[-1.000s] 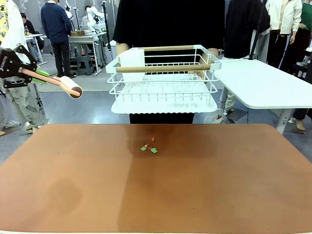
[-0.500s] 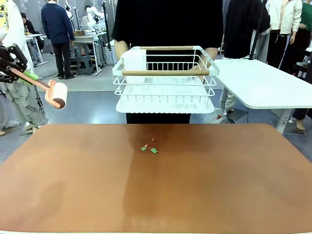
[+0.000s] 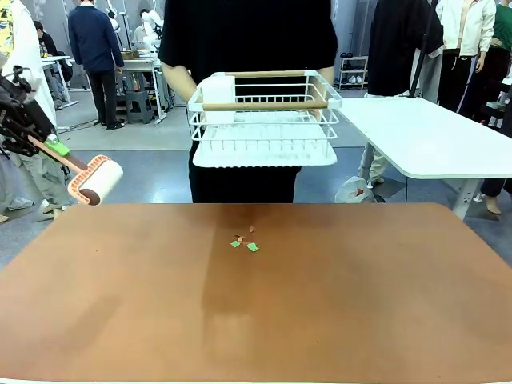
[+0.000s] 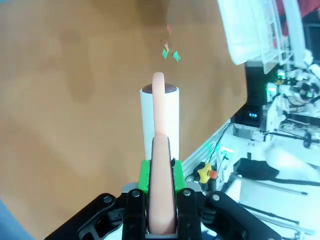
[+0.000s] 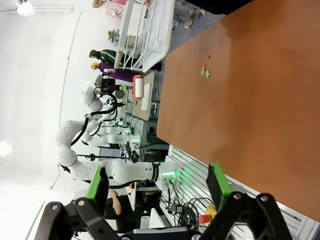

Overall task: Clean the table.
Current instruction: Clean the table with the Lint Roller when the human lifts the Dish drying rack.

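Observation:
The reddish-brown table (image 3: 360, 304) carries a few green and pink scraps (image 3: 244, 242) near its far middle. At the far left, my left gripper (image 3: 46, 142) is shut on the peach handle of a lint roller (image 3: 96, 180). The roller's white head hangs just above the table's far left corner. In the left wrist view the lint roller (image 4: 160, 112) points toward the scraps (image 4: 170, 52), with my left gripper (image 4: 160, 175) clamped on its handle. My right gripper (image 5: 157, 182) stands open off the table's (image 5: 250, 100) near edge, nothing between its green pads.
A person at the far side holds a white wire rack (image 3: 264, 120) in the air above the table's far edge. A white-topped table (image 3: 432, 136) stands at the right rear. Other people stand in the background.
My left arm has brought the lint roller down toward the table's far left corner. The person has lifted the wire rack higher and back from the table.

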Controlling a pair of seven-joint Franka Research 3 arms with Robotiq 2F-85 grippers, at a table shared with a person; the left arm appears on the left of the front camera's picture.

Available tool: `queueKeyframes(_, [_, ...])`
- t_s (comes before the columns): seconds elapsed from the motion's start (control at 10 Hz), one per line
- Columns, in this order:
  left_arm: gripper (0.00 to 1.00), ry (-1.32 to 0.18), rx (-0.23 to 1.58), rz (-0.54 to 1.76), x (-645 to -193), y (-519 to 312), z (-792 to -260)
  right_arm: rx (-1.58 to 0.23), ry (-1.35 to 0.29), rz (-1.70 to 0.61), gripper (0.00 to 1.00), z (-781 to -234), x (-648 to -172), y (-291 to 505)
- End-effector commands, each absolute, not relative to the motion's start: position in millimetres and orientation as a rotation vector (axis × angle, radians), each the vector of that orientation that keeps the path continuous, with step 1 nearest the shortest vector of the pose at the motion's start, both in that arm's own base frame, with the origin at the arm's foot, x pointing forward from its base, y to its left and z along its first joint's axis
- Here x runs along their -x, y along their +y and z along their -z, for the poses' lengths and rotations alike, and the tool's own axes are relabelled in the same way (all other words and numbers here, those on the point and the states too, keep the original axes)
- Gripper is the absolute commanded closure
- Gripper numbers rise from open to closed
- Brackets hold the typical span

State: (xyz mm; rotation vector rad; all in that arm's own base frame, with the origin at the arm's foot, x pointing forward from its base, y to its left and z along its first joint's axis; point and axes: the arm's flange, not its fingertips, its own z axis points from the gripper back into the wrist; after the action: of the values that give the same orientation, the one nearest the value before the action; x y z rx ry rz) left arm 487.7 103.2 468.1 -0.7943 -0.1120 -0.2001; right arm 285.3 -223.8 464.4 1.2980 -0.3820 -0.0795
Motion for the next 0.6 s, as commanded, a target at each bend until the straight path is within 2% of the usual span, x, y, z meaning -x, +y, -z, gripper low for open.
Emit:
queueKeyframes(0.0, [0.79,-0.137,0.846,0.129,-493.3,103.2,-477.0,-1.310,-0.390,0.071,0.00,-468.5,-283.8,-224.5])
queueKeyframes(0.1, [0.79,-0.112,0.794,0.200,-487.7,103.2,-468.1,-1.310,-0.390,0.071,0.00,-468.5,-283.8,-224.5])
queueKeyframes(0.5, [0.79,-0.108,0.807,0.185,-492.3,102.7,-462.2,-1.310,-0.390,0.071,0.00,-468.5,-283.8,-224.5])
